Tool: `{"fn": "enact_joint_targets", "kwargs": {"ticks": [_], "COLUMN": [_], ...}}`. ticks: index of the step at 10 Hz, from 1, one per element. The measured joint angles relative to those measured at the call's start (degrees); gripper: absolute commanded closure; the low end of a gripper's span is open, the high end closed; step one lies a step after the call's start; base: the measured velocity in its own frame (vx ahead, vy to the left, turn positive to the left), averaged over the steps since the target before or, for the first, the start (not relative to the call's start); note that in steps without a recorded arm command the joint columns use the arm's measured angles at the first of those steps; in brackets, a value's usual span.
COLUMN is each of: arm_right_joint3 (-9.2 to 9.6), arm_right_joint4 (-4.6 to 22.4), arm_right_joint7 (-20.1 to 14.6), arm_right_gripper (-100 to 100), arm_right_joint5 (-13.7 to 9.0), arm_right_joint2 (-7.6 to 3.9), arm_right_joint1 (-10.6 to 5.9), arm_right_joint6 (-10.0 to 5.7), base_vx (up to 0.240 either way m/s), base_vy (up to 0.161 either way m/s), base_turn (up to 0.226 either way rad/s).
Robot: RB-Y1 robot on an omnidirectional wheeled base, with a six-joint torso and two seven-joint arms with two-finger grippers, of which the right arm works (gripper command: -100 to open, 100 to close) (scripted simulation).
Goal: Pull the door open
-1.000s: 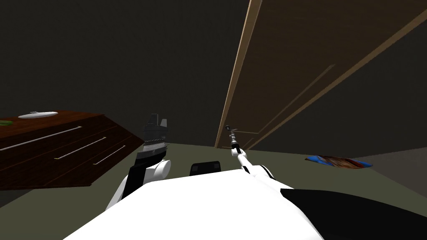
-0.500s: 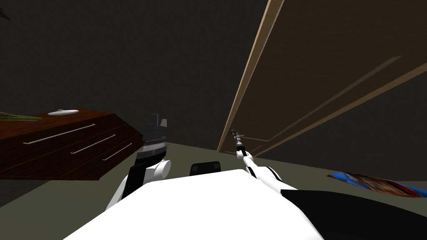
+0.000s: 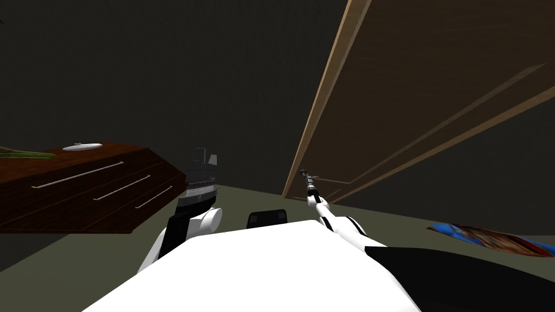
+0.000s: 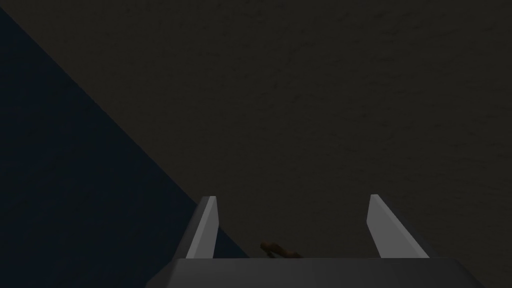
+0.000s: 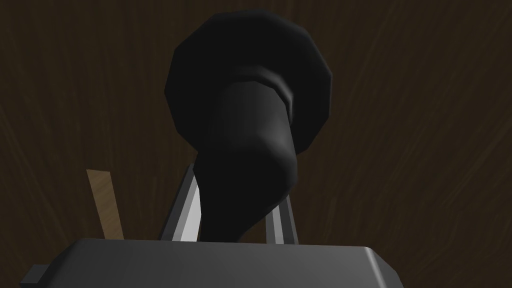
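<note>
A dark brown door (image 3: 433, 81) in a lighter wooden frame (image 3: 320, 108) stands ahead on my right. My right arm reaches out to it, with the right gripper (image 3: 304, 174) at its near edge. In the right wrist view the black door handle (image 5: 245, 125), a lever on a round plate, sits between the fingers (image 5: 187, 215). They press its sides, so the right gripper (image 5: 237, 200) is shut on it. My left gripper (image 3: 205, 157) is held up in front of my chest, away from the door. It stands open (image 4: 292, 205) with nothing between its fingers.
A dark wooden dresser (image 3: 81, 189) with three bar-handled drawers stands to my left, with a white dish (image 3: 81, 146) and green stalks (image 3: 21, 154) on top. A blue and brown mat (image 3: 488, 238) lies on the olive floor at right. A dark wall (image 3: 189, 81) faces me.
My head view shifted over the first half second, sliding the door frame, dresser and mat to the right. Since then the scene has held still, with my right arm staying at the door.
</note>
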Motion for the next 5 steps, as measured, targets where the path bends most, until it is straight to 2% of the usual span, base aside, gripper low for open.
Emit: {"fn": "enact_joint_targets", "kwargs": {"ticks": [1,2,5], "arm_right_joint3": [0.02,0.03,1.14], "arm_right_joint4": [0.03,0.04,0.00], "arm_right_joint7": [0.01,0.02,-1.54], "arm_right_gripper": [100,100,100], "arm_right_joint5": [0.01,0.01,0.63], "arm_right_joint2": [0.03,0.04,-0.93], "arm_right_joint1": [0.04,0.06,0.23], "arm_right_joint6": [0.02,0.03,-0.80], "base_vx": [0.000,-0.104,-0.197], "base_vy": [0.000,-0.019,-0.055], "base_turn": [0.000,0.087,0.096]}}
